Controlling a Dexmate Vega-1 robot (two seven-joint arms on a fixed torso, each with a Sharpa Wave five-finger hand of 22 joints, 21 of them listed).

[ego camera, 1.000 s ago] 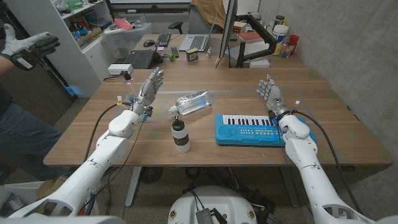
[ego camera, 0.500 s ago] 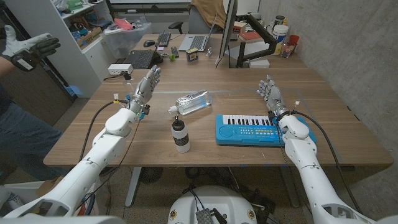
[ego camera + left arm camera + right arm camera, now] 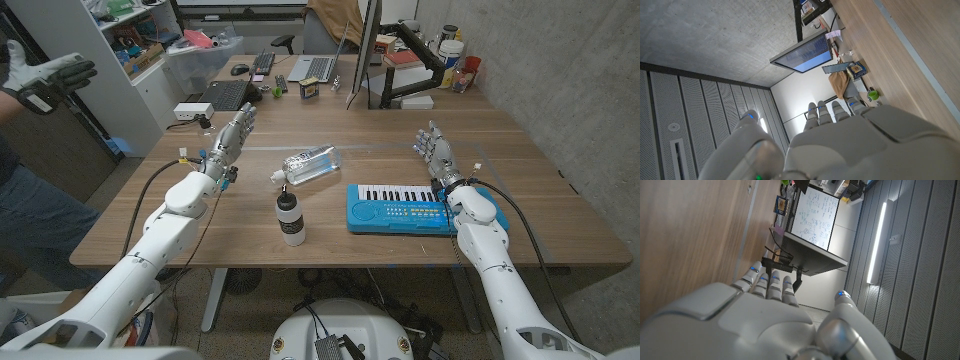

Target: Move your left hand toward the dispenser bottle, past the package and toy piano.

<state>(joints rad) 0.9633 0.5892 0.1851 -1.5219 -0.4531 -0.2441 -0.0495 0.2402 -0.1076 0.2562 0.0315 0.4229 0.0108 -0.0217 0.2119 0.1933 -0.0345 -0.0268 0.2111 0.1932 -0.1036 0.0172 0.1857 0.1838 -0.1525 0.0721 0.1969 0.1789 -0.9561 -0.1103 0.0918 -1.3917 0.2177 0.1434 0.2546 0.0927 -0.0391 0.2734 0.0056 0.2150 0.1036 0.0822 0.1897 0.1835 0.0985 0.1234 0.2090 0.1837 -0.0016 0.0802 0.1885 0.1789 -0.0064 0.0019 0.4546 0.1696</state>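
A small white dispenser bottle with a black cap (image 3: pixel 290 216) stands upright at the table's front middle. Behind it lies a clear plastic package (image 3: pixel 309 164) on its side. A blue toy piano (image 3: pixel 396 207) lies to the right of the bottle. My left hand (image 3: pixel 229 139) is at the table's left, fingers straight and apart, holding nothing, well left of the package and bottle. In the left wrist view the palm of my left hand (image 3: pixel 850 140) shows with fingers extended. My right hand (image 3: pixel 436 153) is open just behind the piano's right end; its palm (image 3: pixel 755 315) shows in the right wrist view.
Laptops (image 3: pixel 228 94), a keyboard (image 3: pixel 264 62), a monitor (image 3: pixel 363 50) and small boxes crowd the table's far side. A person's gloved hand (image 3: pixel 45 78) is raised at the far left beside shelves. Bare wood lies between my left hand and the bottle.
My left hand and arm have drifted a little further left and back, away from the bottle. The right hand, bottle, package and piano have not moved.
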